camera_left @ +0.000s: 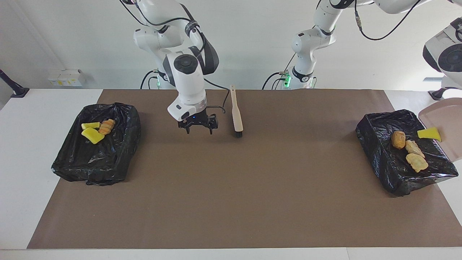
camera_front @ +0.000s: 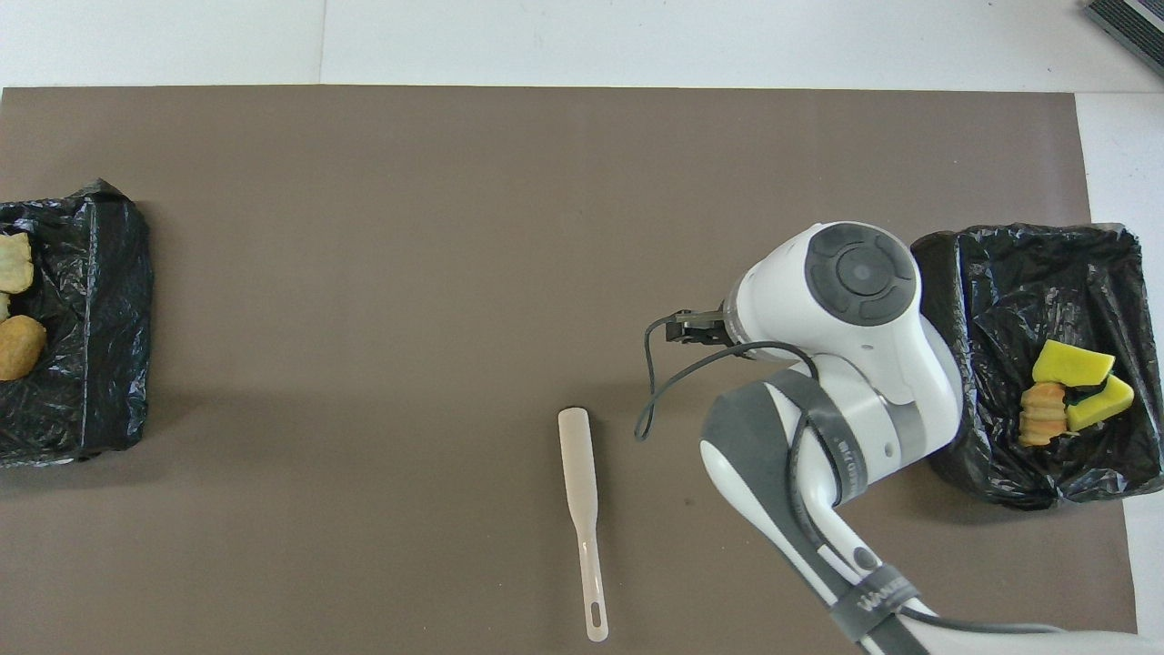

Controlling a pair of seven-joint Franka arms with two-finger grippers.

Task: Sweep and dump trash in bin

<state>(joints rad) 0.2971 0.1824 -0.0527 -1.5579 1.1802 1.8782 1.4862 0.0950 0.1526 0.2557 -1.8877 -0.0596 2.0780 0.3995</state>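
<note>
Hovering over the brown mat [camera_left: 231,202], the right gripper [camera_left: 197,127] spreads its fingers wide, empty, the brush [camera_left: 236,115] lying flat beside it. Trash [camera_left: 407,151] sits in the black bin [camera_left: 382,159] at the left arm's end, one yellow wedge [camera_left: 429,134] on the tilted dustpan [camera_left: 445,122]; I can't see the left gripper.

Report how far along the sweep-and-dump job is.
Done: mat swept; three bits lie in the right arm's bin, a bun-like lump and two tan chunks in the left arm's bin. In hand: the left arm tilts the dustpan, one yellow sponge wedge at its lip. Left: shed that wedge. The brush lies on the mat, right gripper open beside it.
</note>
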